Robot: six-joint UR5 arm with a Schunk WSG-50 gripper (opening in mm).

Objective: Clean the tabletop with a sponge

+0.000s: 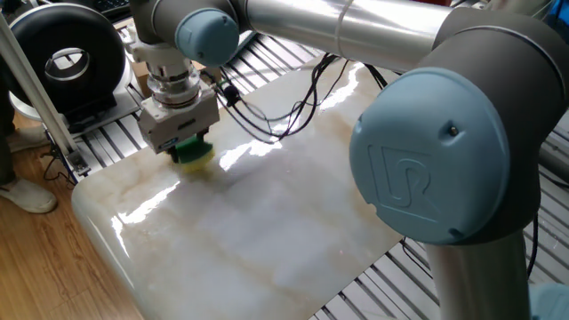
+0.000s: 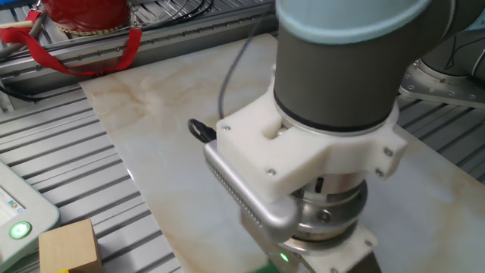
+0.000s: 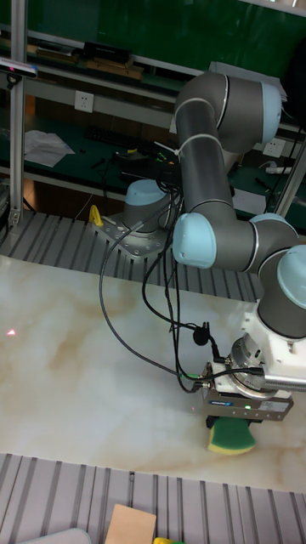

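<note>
The tabletop (image 1: 267, 222) is a glossy white marble-look slab with beige veins. On its left part the gripper (image 1: 185, 148) points straight down, shut on the sponge (image 1: 193, 155), whose green layer sits over yellow foam. The sponge is held just above the slab near the edge beside the grey slats. In the tall fixed view the sponge (image 3: 231, 435) shows under the gripper (image 3: 235, 423), close to the front edge of the tabletop (image 3: 85, 365). The other fixed view is filled by the arm's wrist (image 2: 326, 205) over the tabletop (image 2: 167, 114), and the fingers are hidden below the frame.
Black cables (image 1: 267, 116) trail from the wrist across the slab. A black round device (image 1: 62, 53) stands on the ribbed slats at back left. A wooden block (image 2: 70, 246), a lit green button (image 2: 19, 229) and a red bag (image 2: 83, 15) lie off the slab.
</note>
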